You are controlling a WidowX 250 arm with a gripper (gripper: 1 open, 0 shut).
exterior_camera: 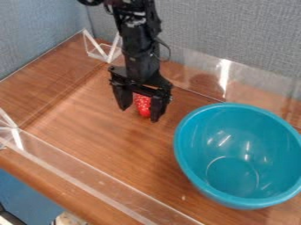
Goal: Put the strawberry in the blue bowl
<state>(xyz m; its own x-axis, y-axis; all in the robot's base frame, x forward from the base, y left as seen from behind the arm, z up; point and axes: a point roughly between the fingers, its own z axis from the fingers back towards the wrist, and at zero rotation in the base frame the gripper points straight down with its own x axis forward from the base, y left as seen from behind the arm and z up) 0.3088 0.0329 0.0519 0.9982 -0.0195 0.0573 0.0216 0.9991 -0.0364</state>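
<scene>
- The gripper (140, 104) points straight down at the table, and its jaws are spread wide apart.
- One black finger (122, 97) stands on the left of the strawberry (143, 105) and the other stands on the right.
- The strawberry sits between the two fingers, low down by the table top.
- The jaws are not squeezing it. I cannot tell if a finger touches the berry.
- The strawberry is near the middle of the table (83, 114), a bit toward the back edge.
- The black arm (137, 39) goes up from the gripper toward the back edge of the table.
- The blue bowl (237, 155) sits near the front right corner of the table, and there is nothing in it.
- The bowl is apart from the strawberry and from the gripper.
- A clear plastic wall (77, 191) runs around the edges of the table.
- There is one strawberry, one bowl and one gripper.
</scene>
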